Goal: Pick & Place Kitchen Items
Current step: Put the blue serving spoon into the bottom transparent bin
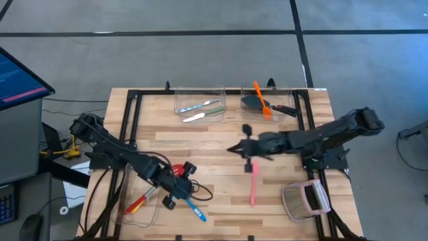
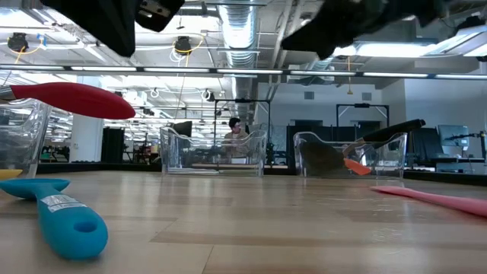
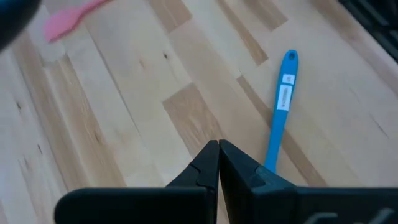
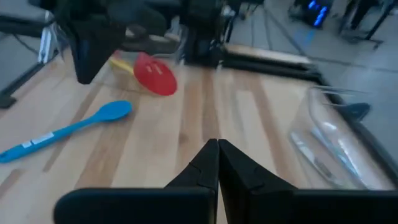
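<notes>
My left gripper (image 1: 180, 194) hovers shut over the near left of the table, beside a blue spoon (image 3: 280, 106) that lies flat on the wood (image 1: 196, 211). A red slotted spoon (image 1: 137, 203) rests in the clear bin at the near left, its bowl sticking out over the rim (image 4: 155, 76). My right gripper (image 1: 232, 148) is shut above the table's middle with nothing in it. A pink spatula (image 1: 254, 184) lies flat just near of it. In the far bins are pale cutlery (image 1: 200, 107), a black turner (image 1: 253, 102) and an orange spatula (image 1: 262, 100).
Two clear bins (image 1: 199, 99) (image 1: 269, 99) stand along the far edge, a third (image 2: 19, 141) at the near left. A grey mesh object with a pink part (image 1: 306, 199) sits at the near right. Bare wood lies open across the table's middle (image 1: 207, 144).
</notes>
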